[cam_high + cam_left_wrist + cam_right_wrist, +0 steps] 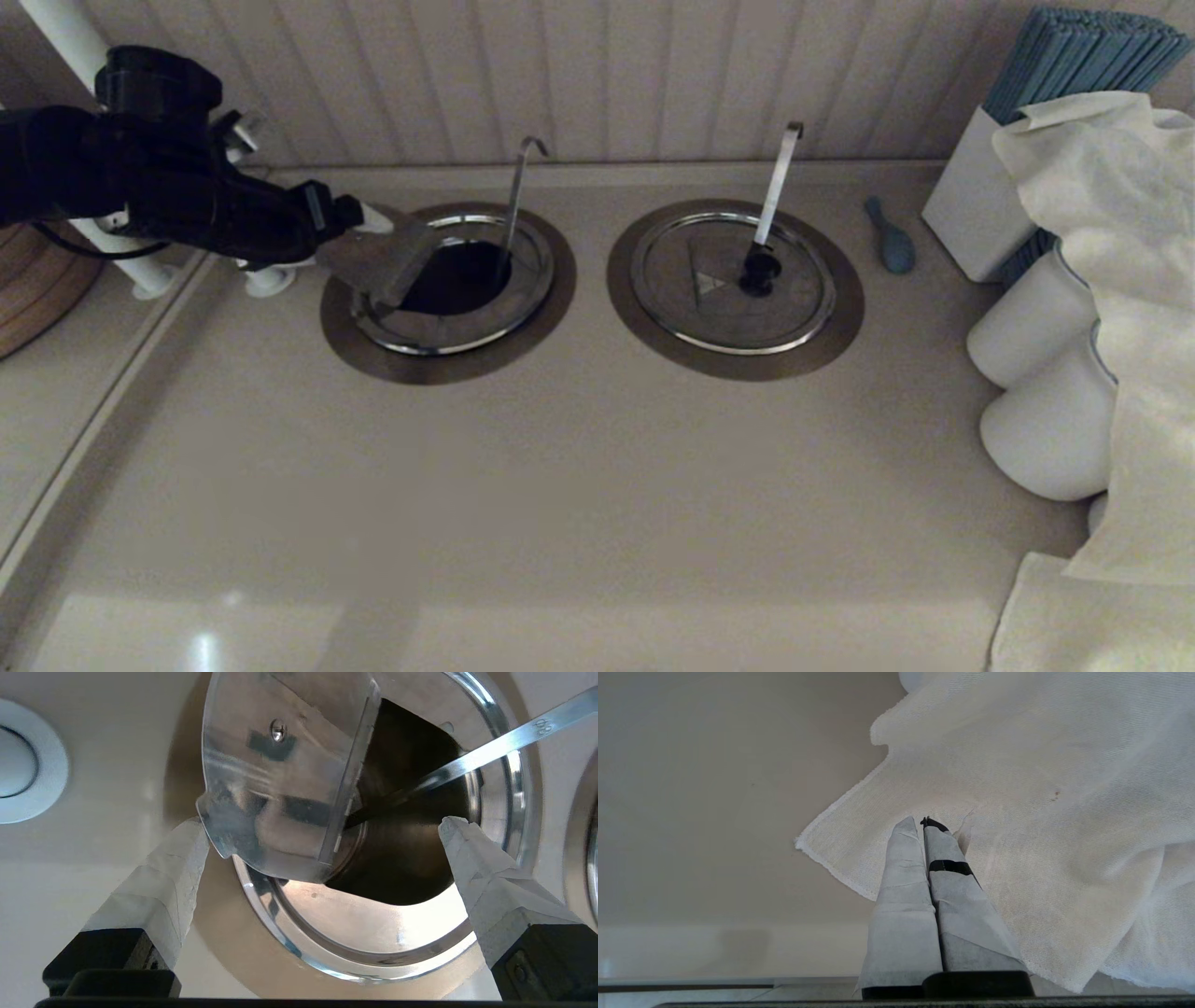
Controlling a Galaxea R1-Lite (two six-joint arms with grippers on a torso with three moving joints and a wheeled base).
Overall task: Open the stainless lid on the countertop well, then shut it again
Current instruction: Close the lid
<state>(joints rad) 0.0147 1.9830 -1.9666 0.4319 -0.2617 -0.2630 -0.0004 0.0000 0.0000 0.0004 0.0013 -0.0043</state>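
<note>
Padded fingers (154, 891) of your left claw (325, 823) are spread wide, gripping nothing. One fingertip sits right at the rim of the raised flap of the stainless lid (280, 765); I can't tell whether it's touching or just beside it. The other hangs over the dark opening.

The lid is in its seat on the countertop well (457, 275), at the back left of the worktop (560, 485). Its flap is tilted up toward the claw and the rest lies flat in the ring. The thin hook rod (516, 201) rises out of the hole. So the open half looks done and the close half is not yet done.

Risks for you:
- The flap is propped, not clamped. Pull the finger away fast and it will likely drop and slam.
- The far finger is over the hole. Dip lower and a falling flap could pinch it.
- The rod crosses close to that finger. A sideways swing could snag it and drag the whole lid out of its seat.
- Push too far on the rim and the flat half may lift too.

The twin lid (719, 280) on the right is shut, so leave it alone. Your right claw (923, 823) is clenched with nothing in it, parked over the white cloth (1041, 788).
</note>
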